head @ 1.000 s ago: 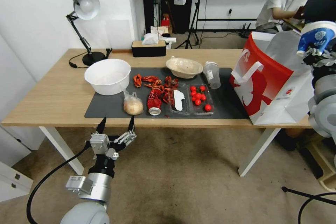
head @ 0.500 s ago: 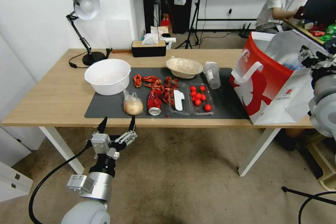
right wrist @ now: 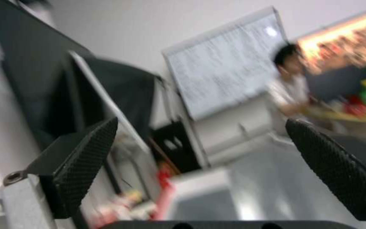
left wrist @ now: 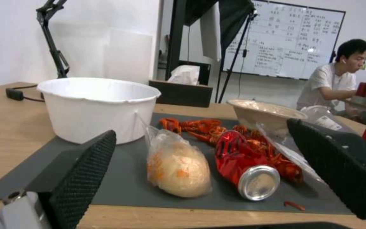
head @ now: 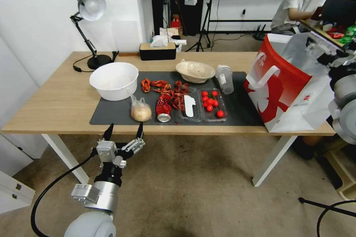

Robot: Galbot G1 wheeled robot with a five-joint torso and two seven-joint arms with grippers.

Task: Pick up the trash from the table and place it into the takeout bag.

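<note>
**Cup gone from the right gripper above the bag**

A second ago the right gripper (head: 322, 51), upper right of the head frame over the takeout bag (head: 285, 85), held the blue-and-white cup; its wrist view now shows its jaws wide and empty, so that piece is probably bagged. The left gripper (head: 123, 132) waits open at the bench (head: 55, 100) edge, its camera facing bun (left wrist: 178, 167) and crushed red can (left wrist: 244, 165), both left to collect

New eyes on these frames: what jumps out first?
The big red-and-white bag standing at the table's right end, with the right pincer open above its mouth. Next, the red clutter mid-mat: crushed can, bagged bun, tomato tray. The left pincer hangs open before the table's near edge, facing the bun.
</note>
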